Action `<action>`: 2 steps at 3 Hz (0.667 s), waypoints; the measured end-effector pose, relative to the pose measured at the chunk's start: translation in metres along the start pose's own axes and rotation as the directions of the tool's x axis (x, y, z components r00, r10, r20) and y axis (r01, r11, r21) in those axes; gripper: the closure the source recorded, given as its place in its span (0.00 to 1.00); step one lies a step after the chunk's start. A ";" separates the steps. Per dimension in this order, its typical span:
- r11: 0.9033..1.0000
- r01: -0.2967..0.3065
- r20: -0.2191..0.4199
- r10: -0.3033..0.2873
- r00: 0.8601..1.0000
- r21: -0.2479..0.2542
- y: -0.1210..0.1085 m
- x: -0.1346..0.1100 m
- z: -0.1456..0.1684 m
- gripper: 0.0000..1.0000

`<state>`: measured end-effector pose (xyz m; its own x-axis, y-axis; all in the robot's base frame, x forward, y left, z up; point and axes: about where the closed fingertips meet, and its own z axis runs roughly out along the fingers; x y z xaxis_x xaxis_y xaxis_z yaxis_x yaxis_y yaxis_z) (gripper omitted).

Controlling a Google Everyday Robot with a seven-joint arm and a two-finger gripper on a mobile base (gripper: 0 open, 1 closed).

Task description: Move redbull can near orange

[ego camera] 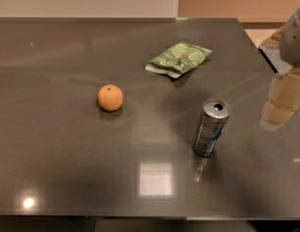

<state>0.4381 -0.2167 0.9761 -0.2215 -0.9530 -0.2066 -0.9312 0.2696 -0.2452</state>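
Observation:
The redbull can [211, 128] stands upright on the dark table [67, 153], right of centre, silver with bluish markings and a shiny top. The orange [110, 97] sits to its left and a little farther back, well apart from the can. My gripper [281, 103] hangs at the right edge of the view, to the right of the can and apart from it, holding nothing that I can see.
A flat green snack bag [178, 58] lies behind the can, toward the table's far side. The table's right edge [266, 57] runs just behind the gripper. Bright light reflections show on the front of the table.

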 end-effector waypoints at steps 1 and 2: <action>1.000 0.000 0.000 0.000 1.000 0.001 0.000 0.000 0.000 0.00; 1.000 -0.004 0.048 0.005 0.999 -0.019 0.005 -0.003 0.001 0.00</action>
<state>0.4348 -0.2121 0.9748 -0.2121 -0.9439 -0.2533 -0.9355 0.2710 -0.2267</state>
